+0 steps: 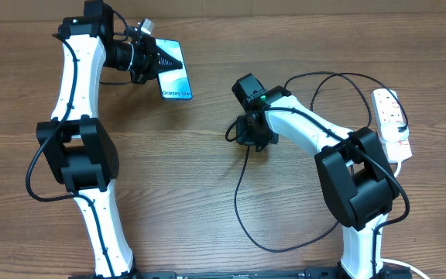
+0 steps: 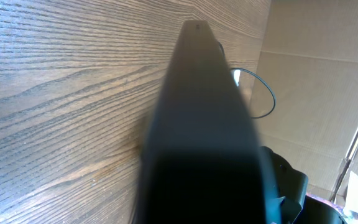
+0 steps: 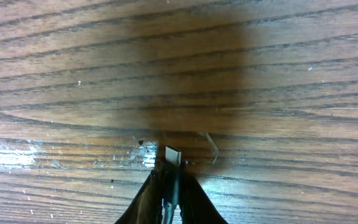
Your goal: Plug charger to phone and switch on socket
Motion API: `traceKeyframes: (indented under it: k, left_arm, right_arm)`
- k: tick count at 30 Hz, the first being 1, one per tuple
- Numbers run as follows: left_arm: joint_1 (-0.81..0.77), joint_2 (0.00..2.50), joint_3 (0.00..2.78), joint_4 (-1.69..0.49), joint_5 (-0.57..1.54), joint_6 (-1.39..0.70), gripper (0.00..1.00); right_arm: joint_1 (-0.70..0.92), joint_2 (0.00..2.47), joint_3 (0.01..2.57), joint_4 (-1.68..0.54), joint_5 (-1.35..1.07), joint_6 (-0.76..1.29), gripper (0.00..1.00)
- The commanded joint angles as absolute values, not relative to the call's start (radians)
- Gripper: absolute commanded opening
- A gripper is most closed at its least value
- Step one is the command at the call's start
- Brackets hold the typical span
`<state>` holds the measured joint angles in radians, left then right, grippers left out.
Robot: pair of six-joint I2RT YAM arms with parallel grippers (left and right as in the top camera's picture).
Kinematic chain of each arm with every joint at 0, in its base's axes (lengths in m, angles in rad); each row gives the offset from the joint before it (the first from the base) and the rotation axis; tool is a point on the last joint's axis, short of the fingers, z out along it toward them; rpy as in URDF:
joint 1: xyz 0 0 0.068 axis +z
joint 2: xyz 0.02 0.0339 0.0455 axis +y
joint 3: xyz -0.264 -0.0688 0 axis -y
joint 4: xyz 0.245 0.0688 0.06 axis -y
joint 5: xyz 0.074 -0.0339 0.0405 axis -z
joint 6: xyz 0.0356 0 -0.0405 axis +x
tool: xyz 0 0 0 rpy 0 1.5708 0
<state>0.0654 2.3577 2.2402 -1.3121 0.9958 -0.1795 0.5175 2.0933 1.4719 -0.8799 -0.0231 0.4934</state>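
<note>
The phone (image 1: 175,74), cyan screen up and tilted, is raised over the far left of the table, and my left gripper (image 1: 147,62) is shut on its left side. In the left wrist view the phone's dark edge (image 2: 201,124) fills the middle and hides the fingers. My right gripper (image 1: 248,139) is low over the middle of the table, shut on the charger's plug. The metal tip (image 3: 172,155) sticks out past the fingers, just above the wood. The charger's thin black cable (image 1: 238,194) loops toward the front and back round to the socket (image 1: 392,124) at the right edge.
The white power strip lies lengthwise along the right edge, its thick white cord (image 1: 409,267) running off at the front right. Cardboard walls (image 2: 316,93) stand beyond the table's far side. Bare wood (image 1: 207,116) separates the phone from the right gripper.
</note>
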Motion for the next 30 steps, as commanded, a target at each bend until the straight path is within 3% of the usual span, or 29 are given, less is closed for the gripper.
traceKeyframes:
  k: [1,4,11,15,17,21,30]
  left_arm:
    - [0.059,2.341,2.261,-1.31,1.044,-0.157,0.04]
    - [0.059,2.341,2.261,-1.312,1.044,-0.157,0.04]
    - [0.059,2.341,2.261,-1.312,1.044,-0.157,0.04]
    - [0.059,2.341,2.261,-1.312,1.044,-0.157,0.04]
    - [0.059,2.341,2.261,-1.312,1.044,-0.157,0.04]
    - [0.059,2.341,2.261,-1.312,1.044,-0.157,0.04]
    - [0.059,2.341,2.261,-1.312,1.044,-0.157,0.04]
  right_arm:
    - [0.516,2.09,1.491,-0.881,-0.029,0.498,0.12]
    - [0.516,2.09,1.491,-0.885,-0.046,0.498,0.2]
    - [0.516,2.09,1.491,-0.912,-0.046,0.51,0.21]
    - [0.516,2.09,1.491,-0.92,-0.046,0.52,0.36]
    - [0.516,2.09,1.491,-0.922,-0.046,0.528,0.35]
    - [0.516,2.09,1.491,-0.914,-0.046,0.528,0.19]
    - [0.516,2.09,1.491,-0.892,-0.046,0.528,0.14]
